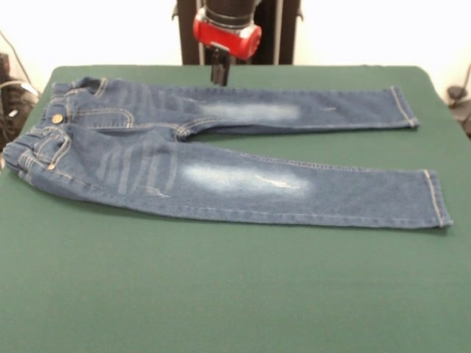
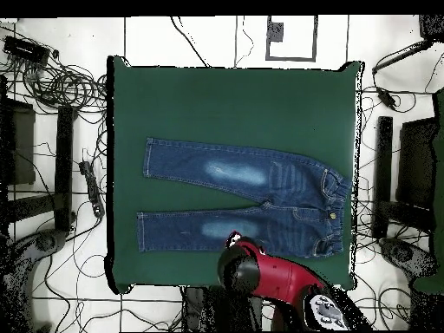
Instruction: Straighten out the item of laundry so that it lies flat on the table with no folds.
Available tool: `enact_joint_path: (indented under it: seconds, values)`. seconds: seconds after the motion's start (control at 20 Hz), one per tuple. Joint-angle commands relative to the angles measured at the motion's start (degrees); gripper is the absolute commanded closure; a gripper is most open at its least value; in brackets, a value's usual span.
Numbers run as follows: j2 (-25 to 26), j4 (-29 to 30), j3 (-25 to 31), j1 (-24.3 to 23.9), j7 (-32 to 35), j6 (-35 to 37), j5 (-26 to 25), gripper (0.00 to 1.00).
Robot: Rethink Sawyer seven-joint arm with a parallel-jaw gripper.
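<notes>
While the small blue denim jeans [image 1: 221, 165] lie spread on the dark green cloth-topped table [image 1: 221, 294], the waistband stays slightly bunched. The black gripper [image 1: 220, 73] hangs above the far leg, mostly hidden overhead by the red arm [image 2: 277, 277]; its jaws are closed.

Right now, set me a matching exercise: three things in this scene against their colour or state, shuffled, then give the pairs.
Things:
1. jeans
2. table
3. gripper

States:
A. dark green top
B. hangs above the jeans' far leg
C. spread out, both legs straight, waistband slightly bunched

Pairs: 1-C, 2-A, 3-B
</notes>
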Motion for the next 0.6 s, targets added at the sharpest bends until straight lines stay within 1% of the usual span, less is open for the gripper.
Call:
enact_joint_path:
  seconds: [0.05,0.45,0.6]
  values:
    - [4.3,-7.4,4.6,3.4,8.1,4.7,5.5,1.00]
    - [6.6,-8.9,4.8,4.5,8.9,4.5,7.4,1.00]
    - [8.7,-9.2,5.1,4.6,9.3,2.5,8.0,1.00]
